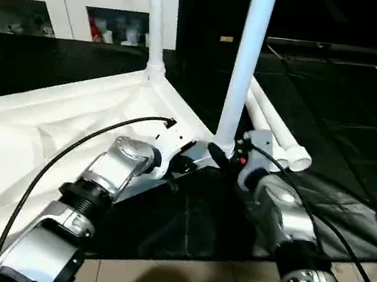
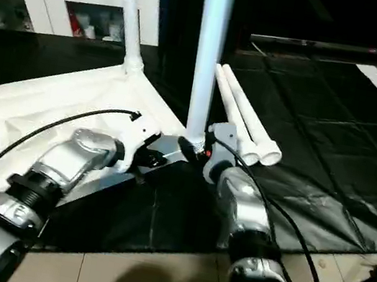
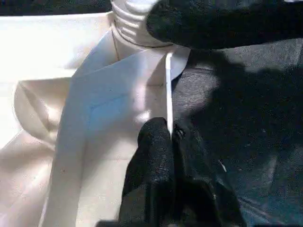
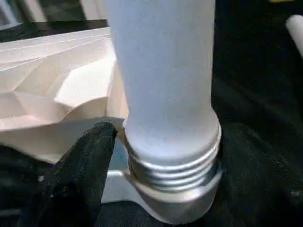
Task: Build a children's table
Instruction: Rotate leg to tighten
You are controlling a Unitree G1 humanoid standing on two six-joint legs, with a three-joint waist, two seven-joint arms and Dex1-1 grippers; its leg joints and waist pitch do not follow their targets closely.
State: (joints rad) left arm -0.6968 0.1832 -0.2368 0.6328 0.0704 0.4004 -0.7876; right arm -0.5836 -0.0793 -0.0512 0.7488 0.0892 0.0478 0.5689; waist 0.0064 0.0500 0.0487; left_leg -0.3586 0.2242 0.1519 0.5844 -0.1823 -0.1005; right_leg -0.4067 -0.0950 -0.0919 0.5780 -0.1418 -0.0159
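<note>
Tabletop first: large white plastic rectangular top (image 1: 45,123) lies upside down on black floor covering (image 1: 337,123), ribbed underside facing up, filling the left half of the scene w/ its near right corner pointing toward the robot's grippers. Behind it at far left stands a white cabinet with glass doors (image 1: 72,11).

Left gripper (image 3: 171,137), at the end of the silver left forearm (image 1: 105,177), is clenched: its two black fingers (image 3: 154,161) sit pressed together on the thin white rim of the top, just beside the near corner socket (the rim edge runs right between the fingertips in the left wrist view).

Two long white tapered tubular legs stand upright in corner sockets: far leg (image 1: 155,18) at the far corner, near leg (image 1: 246,63) at the near right corner, approx. between the two grippers. Threaded base of the near leg (image 4: 173,161) shows several ridges above the round socket collar.

Right gripper (image 1: 233,156) is at that base w/ its jaws apart around the leg; one black finger (image 4: 83,175) sits just beside the threads, and whether it touches them I cannot tell.

Right of the near leg, two more white legs (image 1: 277,135) lie side by side on the black covering, open ends toward the robot.
</note>
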